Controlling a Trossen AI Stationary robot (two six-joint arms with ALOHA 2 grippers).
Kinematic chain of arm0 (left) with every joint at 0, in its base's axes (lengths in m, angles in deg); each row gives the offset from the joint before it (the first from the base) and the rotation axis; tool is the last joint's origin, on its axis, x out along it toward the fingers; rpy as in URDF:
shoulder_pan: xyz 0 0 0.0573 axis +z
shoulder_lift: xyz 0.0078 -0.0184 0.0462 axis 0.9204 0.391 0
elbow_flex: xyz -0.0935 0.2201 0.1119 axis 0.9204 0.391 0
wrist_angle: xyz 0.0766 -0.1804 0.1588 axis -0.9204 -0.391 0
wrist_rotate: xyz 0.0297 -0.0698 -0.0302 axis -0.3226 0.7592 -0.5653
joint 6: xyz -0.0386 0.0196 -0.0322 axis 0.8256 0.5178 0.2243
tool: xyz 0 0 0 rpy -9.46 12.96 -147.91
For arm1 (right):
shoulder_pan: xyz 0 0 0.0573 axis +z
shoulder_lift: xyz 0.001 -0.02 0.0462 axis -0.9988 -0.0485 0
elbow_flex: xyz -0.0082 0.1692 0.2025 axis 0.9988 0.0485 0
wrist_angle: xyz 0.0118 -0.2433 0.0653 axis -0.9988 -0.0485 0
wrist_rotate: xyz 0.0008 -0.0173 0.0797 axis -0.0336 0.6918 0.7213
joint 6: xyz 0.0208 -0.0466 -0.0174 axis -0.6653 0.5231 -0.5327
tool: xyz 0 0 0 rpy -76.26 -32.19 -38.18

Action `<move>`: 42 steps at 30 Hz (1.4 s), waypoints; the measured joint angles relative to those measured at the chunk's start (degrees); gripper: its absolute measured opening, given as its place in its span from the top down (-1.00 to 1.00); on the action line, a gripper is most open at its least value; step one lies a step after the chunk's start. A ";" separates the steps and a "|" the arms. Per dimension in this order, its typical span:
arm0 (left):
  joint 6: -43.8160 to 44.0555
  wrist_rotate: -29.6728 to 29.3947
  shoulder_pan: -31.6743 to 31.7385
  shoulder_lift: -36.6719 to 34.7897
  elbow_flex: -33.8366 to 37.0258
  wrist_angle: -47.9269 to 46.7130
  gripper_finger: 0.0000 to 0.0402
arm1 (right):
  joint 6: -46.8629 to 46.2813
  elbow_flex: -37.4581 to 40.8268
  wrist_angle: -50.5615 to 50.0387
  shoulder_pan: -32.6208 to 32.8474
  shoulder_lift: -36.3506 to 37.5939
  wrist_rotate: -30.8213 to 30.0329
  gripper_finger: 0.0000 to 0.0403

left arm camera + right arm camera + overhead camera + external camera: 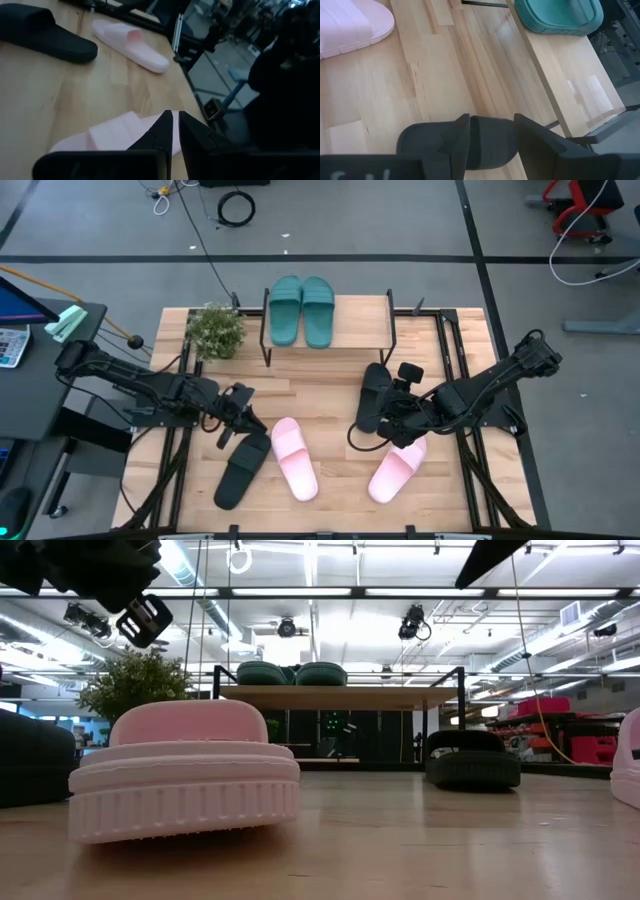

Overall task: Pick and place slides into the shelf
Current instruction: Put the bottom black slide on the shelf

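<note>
While teal pair (301,310) sits on shelf (362,316) top board at 12 o'clock, right side of board bare. Right gripper (392,392) jaws part open, straddling black slide (374,395) at 3 o'clock. Left gripper (241,412) fingers nearly together, empty, over second black slide (241,470) at 8 o'clock. Pink slides (295,458) near front edge; table centre open.

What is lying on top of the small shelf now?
Two teal slides lie side by side on the shelf top board. The lower tier is hidden from above; the low view shows no slide there.
</note>
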 joint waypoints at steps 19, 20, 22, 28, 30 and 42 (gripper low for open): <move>3.07 -4.52 0.00 0.09 -0.04 2.36 0.92 | 0.07 0.00 0.04 0.02 0.00 0.00 0.21; 1.41 -4.54 0.08 0.09 -0.04 2.36 0.93 | 0.07 0.00 0.05 -0.01 0.00 0.00 0.21; -1.05 -4.45 0.45 0.11 -0.04 2.41 0.93 | 0.07 0.00 0.04 0.00 0.00 0.01 0.21; -6.75 -3.34 -0.10 0.11 -0.11 -0.70 0.83 | 0.09 0.00 0.05 0.02 0.00 0.02 0.21; -10.86 -2.06 -0.85 0.11 -0.11 -4.23 0.76 | 0.09 0.00 0.05 0.01 0.00 0.00 0.21; -18.81 -2.37 -6.82 0.11 -4.62 -26.25 0.54 | 0.07 0.00 0.05 0.02 0.00 0.00 0.21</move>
